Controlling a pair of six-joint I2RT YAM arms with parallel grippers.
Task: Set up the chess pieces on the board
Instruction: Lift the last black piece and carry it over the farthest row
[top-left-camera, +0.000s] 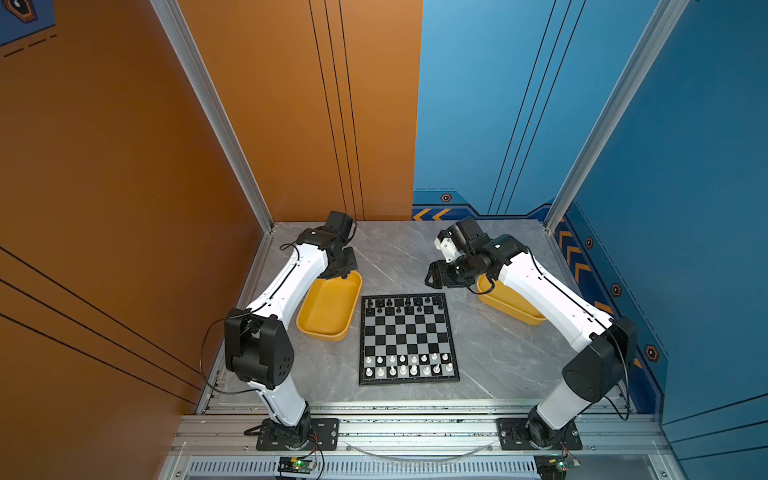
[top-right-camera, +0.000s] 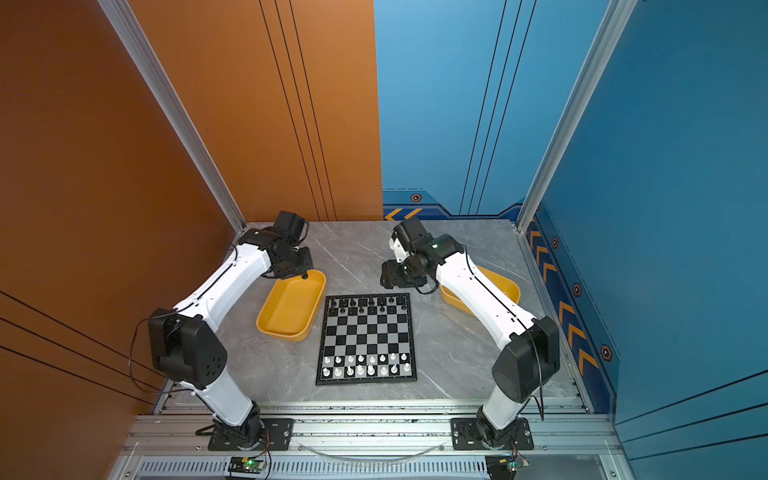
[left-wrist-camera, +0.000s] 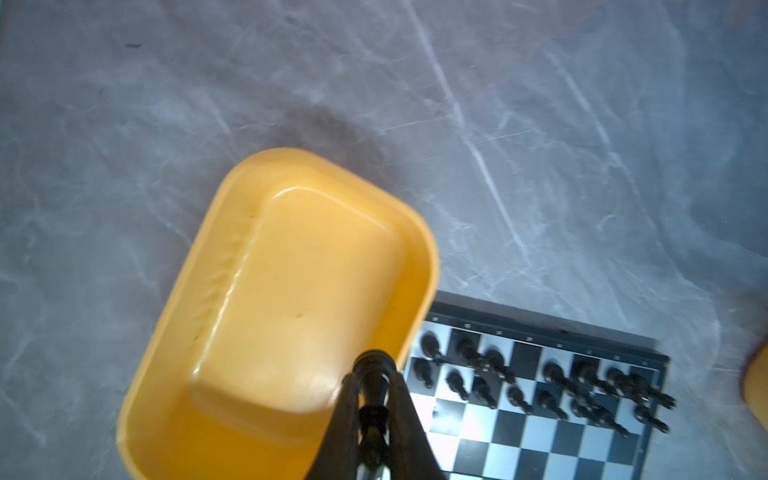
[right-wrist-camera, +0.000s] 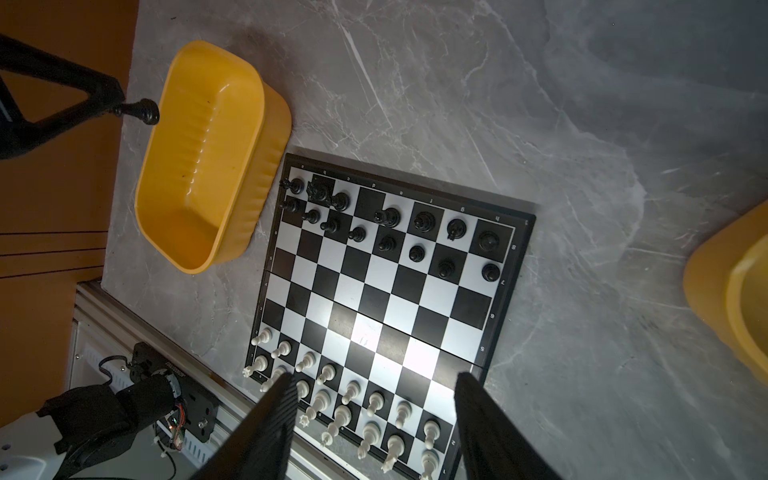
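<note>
L gripper (left-wrist-camera: 372, 386): jaws pinching black piece (left-wrist-camera: 374, 362), over yellow tray (left-wrist-camera: 291, 291).
R gripper (right-wrist-camera: 374, 376): jaws spread, empty.
Board (top-left-camera: 407, 332): mid desk (top-left-camera: 490, 353); black men (top-left-camera: 399, 310) far rows, white men (top-left-camera: 403, 368) near rows.

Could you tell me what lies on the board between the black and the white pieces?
Nothing: between the black pieces and white pieces the board shows four bare middle rows, seen in both top views.
</note>
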